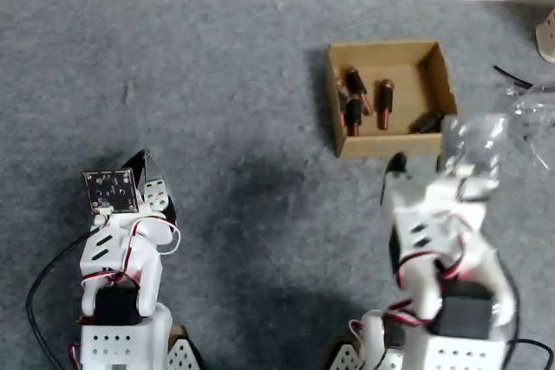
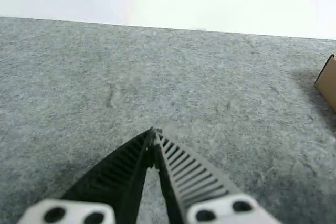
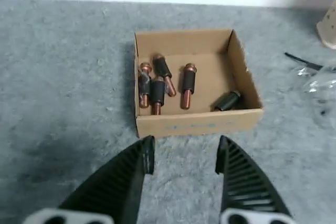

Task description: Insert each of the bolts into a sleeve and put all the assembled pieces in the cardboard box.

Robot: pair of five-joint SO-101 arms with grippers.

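Observation:
The cardboard box point(image 1: 390, 146) stands at the back right of the grey mat. Several copper bolts in black sleeves point(image 1: 384, 103) lie inside it. In the right wrist view the box point(image 3: 199, 124) holds these pieces point(image 3: 187, 84) along one side and the middle, and one dark piece point(image 3: 227, 100) rests in a front corner. My right gripper point(image 3: 185, 150) is open and empty, just short of the box's near wall point(image 1: 421, 165). My left gripper point(image 1: 146, 160) sits at the left of the mat, far from the box, shut on nothing point(image 2: 154, 132).
A clear plastic bag point(image 1: 531, 119), a black cable point(image 1: 512, 78) and a white object point(image 1: 546, 34) lie at the mat's right edge beside the box. A corner of the box point(image 2: 328, 80) appears in the left wrist view. Open mat lies between the arms.

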